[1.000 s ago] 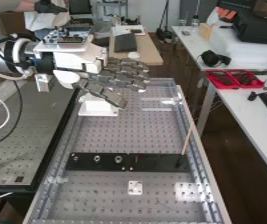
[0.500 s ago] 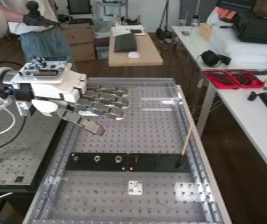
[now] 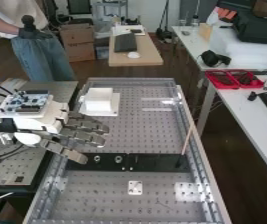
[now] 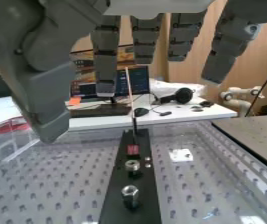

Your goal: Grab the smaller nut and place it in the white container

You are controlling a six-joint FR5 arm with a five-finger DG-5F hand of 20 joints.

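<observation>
The hand (image 3: 84,131) hangs over the tray's left edge in the high view, fingers straight and holding nothing. Its lowest digit covers the left end of the flat black bar (image 3: 158,162). The larger nut (image 3: 97,159) and the bearing (image 3: 118,159) stand on the bar just right of that digit's tip. Behind the fingers, the white container (image 3: 100,99) rests on the perforated plate. In the wrist view the hand (image 4: 106,59) has its fingers extended above the bar (image 4: 125,172), where the larger nut (image 4: 130,195) and the bearing (image 4: 132,166) stand in line.
A thin rod (image 3: 187,136) rises from the bar's right part. A small white square plate (image 3: 135,187) lies nearer the view's bottom. Metal rails (image 3: 199,150) edge the perforated plate. Red trays (image 3: 234,79) sit on the right-hand bench.
The arm has come down and leftward in the high view, from beside the white container to the bar's left end. The container is uncovered now; the bar's left end has become covered.
</observation>
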